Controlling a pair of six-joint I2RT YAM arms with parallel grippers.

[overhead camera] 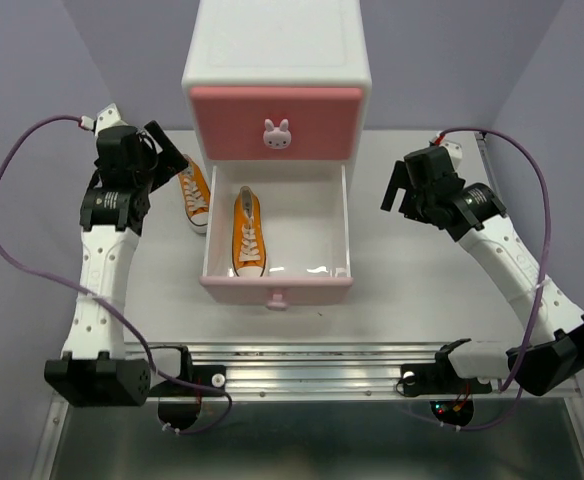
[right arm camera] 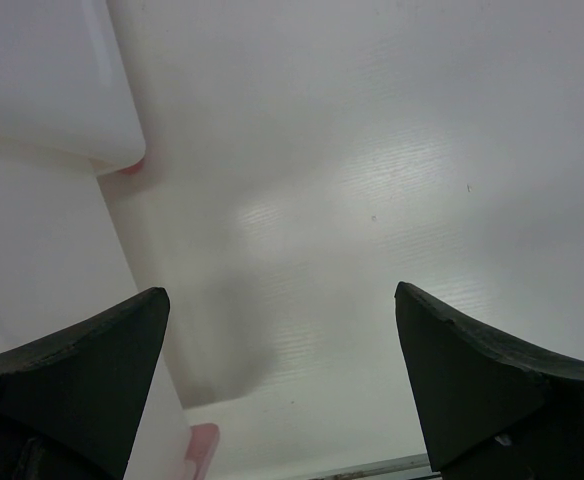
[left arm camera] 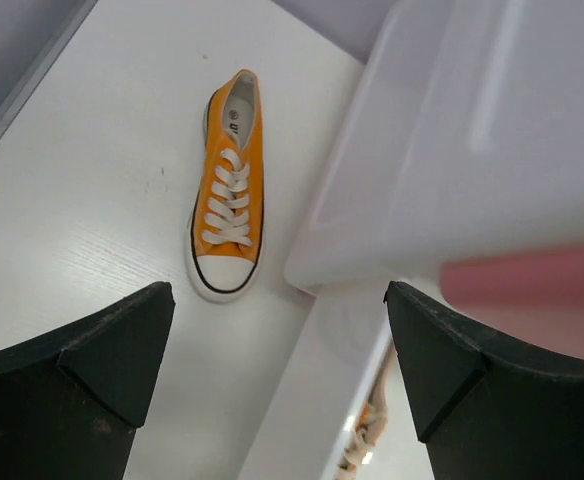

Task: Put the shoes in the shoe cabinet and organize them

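The shoe cabinet [overhead camera: 277, 60] stands at the back centre, its upper pink drawer [overhead camera: 276, 122] shut and its lower drawer [overhead camera: 275, 285] pulled out. One orange sneaker [overhead camera: 248, 232] lies in the left half of the open drawer. The other orange sneaker [overhead camera: 194, 191] lies on the table left of the cabinet, also in the left wrist view [left arm camera: 229, 202]. My left gripper [overhead camera: 162, 152] is open and empty, above and left of that sneaker. My right gripper [overhead camera: 400, 190] is open and empty, right of the drawer. The white sneakers are out of view.
The cabinet's side wall [left arm camera: 452, 140] fills the right of the left wrist view. The drawer's side [right arm camera: 42, 270] and a pink foot [right arm camera: 201, 447] show at the left of the right wrist view. A metal rail [overhead camera: 312, 365] runs along the near table edge.
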